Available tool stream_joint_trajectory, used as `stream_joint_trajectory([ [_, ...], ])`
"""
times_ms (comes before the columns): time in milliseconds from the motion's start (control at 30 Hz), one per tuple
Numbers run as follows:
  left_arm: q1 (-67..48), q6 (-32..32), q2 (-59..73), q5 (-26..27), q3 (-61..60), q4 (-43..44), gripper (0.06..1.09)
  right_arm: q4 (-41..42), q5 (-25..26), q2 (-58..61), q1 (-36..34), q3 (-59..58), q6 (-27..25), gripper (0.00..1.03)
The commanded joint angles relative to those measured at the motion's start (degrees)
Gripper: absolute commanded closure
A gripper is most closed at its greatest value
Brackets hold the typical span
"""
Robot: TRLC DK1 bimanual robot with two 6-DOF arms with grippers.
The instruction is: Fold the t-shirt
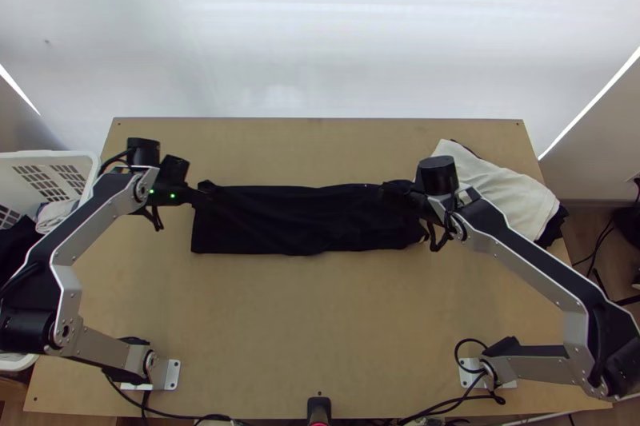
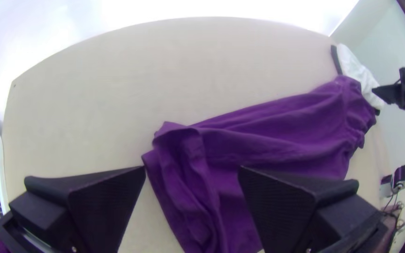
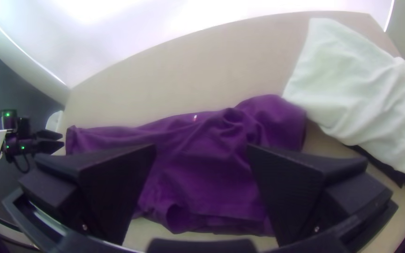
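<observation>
T-shirt [image 1: 296,220]: long axis running left from beside the white cloth [image 1: 506,196].
My left fingers [image 2: 101,201], apart, are at its far end; my right fingers [image 3: 291,187], also apart, over the cloth-side end.

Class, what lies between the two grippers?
The t-shirt, in a long band; the top view shows the left gripper and right gripper near its ends.

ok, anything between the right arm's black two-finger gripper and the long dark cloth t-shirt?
Nothing visible. The right gripper, fingers open, is over one end of the t-shirt; the rumpled white cloth lies beside that end, not between.
</observation>
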Motion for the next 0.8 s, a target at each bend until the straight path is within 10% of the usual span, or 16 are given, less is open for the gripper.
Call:
stream_joint_trajectory([
  [0,5.33,-5.93,-3.68,5.96,-1.06,-3.66,0.11,-1.31,0.01,-3.27,0.02,-1.56,0.47,0.14],
  [767,10.87,-8.48,-1.48,20.73,-7.74,-7.53,0.11,-2.01,0.01,-4.94,1.96,-1.91,1.96,0.14],
])
